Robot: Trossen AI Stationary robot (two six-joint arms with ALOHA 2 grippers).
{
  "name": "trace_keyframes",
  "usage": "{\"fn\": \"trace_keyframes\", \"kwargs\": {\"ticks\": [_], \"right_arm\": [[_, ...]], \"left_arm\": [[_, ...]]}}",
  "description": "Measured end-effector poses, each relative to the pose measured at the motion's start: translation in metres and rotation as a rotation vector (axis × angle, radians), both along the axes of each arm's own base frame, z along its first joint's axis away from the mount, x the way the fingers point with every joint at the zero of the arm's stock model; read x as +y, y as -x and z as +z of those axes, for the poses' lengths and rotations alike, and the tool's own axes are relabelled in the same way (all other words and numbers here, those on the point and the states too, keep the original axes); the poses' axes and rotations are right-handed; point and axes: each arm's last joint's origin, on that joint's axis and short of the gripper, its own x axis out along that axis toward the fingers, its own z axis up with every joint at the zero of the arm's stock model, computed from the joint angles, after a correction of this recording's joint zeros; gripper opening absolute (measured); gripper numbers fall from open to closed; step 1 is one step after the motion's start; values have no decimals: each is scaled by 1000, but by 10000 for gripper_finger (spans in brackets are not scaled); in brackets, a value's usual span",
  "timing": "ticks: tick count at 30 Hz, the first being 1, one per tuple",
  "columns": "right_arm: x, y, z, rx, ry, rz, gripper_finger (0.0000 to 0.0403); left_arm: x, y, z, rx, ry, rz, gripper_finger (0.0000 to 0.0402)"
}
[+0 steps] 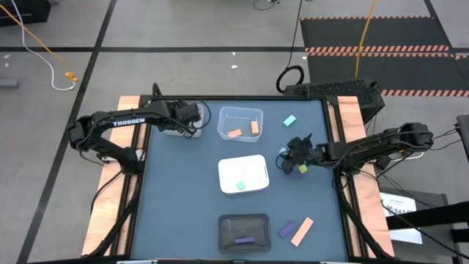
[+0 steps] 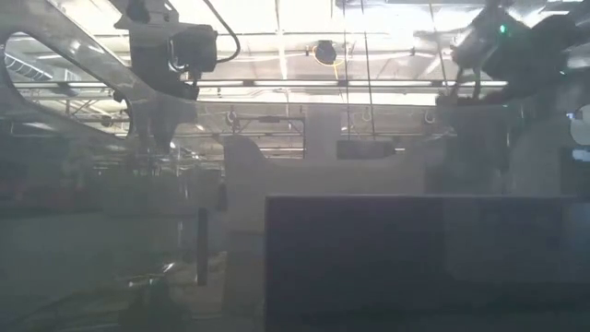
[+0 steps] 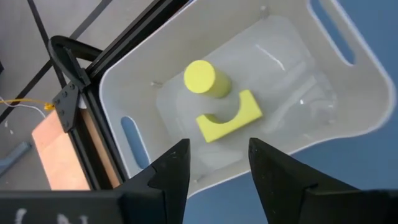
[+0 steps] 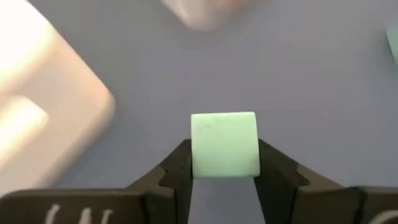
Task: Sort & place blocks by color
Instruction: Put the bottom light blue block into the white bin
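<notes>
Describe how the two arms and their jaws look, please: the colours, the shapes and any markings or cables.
Both arms are dark, almost black, built of slim jointed segments. The left arm carries white "TROSSEN" lettering along its upper link; the right arm shows no readable marking. Black cables run by each base. The left gripper and the right gripper each have two matte black, wedge-shaped jaws that taper towards the tips.

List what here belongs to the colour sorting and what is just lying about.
Job in hand:
- mint block, gripped by the right gripper
- loose teal block, purple block, orange bar
- yellow pieces in the white bin under the open left gripper
- clear tray, white tray, dark tray

Lying about:
- orange cable
- striped floor mats
- paper sheet
</notes>
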Motion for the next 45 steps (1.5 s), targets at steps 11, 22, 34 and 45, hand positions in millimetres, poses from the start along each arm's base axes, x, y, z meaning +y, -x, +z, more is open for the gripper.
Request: {"fn": "trace_keyframes", "kwargs": {"ticks": [11,22,34,45], "right_arm": [[-17,-28,71,-576,492,169,120],[-25,-25,100,-742,822,279,122],[-27,-55,111,-889,514,376,122],[-26,-100,119,-980,16,476,123]], "left_arm": [[-34,-29,3,-167,-47,-135,163],[-84,-78,27,-600,-149,-442,159],[-157,-100,62,-906,-176,-1317,158],[-164,-96,59,-600,-524,-1393,184]]}}
